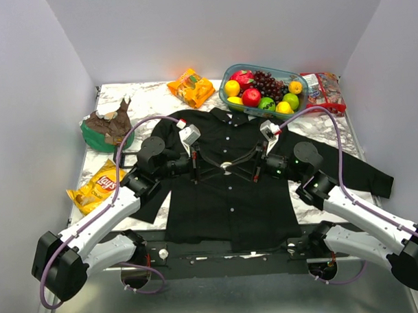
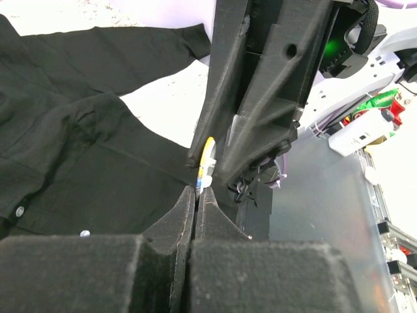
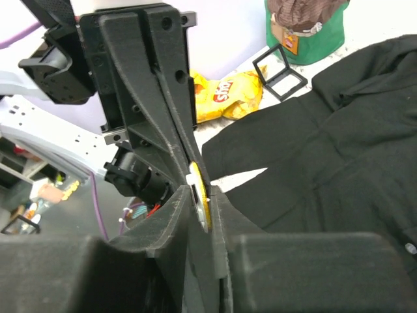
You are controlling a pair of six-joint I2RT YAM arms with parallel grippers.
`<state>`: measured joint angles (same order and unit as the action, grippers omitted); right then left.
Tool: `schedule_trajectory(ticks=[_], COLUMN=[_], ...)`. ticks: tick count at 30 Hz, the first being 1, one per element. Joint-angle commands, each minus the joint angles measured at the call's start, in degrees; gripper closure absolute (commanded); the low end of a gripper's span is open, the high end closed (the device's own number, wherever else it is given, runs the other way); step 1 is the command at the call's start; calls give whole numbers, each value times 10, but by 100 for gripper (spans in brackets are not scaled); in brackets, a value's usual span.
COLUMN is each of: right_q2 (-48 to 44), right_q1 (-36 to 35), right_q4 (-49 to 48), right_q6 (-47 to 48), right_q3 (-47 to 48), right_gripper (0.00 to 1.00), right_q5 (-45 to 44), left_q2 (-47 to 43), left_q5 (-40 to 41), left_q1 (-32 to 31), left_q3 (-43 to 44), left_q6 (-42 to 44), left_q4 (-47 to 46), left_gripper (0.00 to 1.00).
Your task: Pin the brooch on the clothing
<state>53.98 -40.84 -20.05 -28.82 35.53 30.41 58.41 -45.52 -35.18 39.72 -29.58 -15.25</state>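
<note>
Where the two arms meet above the middle of the clothing (image 1: 224,204), the brooch (image 2: 206,162) sits right at the tips of both tools, lifted off the black fabric and close to the row of white buttons. The right tool (image 3: 202,192) has its fingers (image 3: 177,218) only a little apart, and the pale disc with its yellow rim stands edge-on between them, so this tool is clamped on the brooch. The left tool (image 2: 196,194) has its fingers pressed together with no gap. Their tips reach the lower edge of the brooch, but I cannot tell if they really pinch it. In the top view the brooch is only a small pale speck between the two tools. This view alone shows the whole shirt spread flat on the marble worktop (image 1: 152,97), with the fruit container (image 1: 261,89) at the far edge. The left wrist view shows the yellow rim of the brooch against the fingers of the right tool. The right wrist view shows the chips bag (image 3: 225,94) and a small black square frame (image 3: 280,73) on the left side of the worktop.
</note>
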Motion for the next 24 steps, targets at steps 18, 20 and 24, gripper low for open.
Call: schedule_trajectory(ticks=[18,20,24], right_q2=[69,77,84], right_q1=[-53,-60,-66], right_q4=[99,108,119], right_q6=[66,72,81], right_q3=[39,47,51], right_gripper=[94,94,94], right_q5=[-130,-145,-141], left_q2=[-9,-8,-7], left_q5=[-24,-26,-26], left_q1=[8,8,8], left_q3=[-4,-3,3], left_q6=[13,14,27], left_q4=[7,11,24], left_gripper=[100,100,100])
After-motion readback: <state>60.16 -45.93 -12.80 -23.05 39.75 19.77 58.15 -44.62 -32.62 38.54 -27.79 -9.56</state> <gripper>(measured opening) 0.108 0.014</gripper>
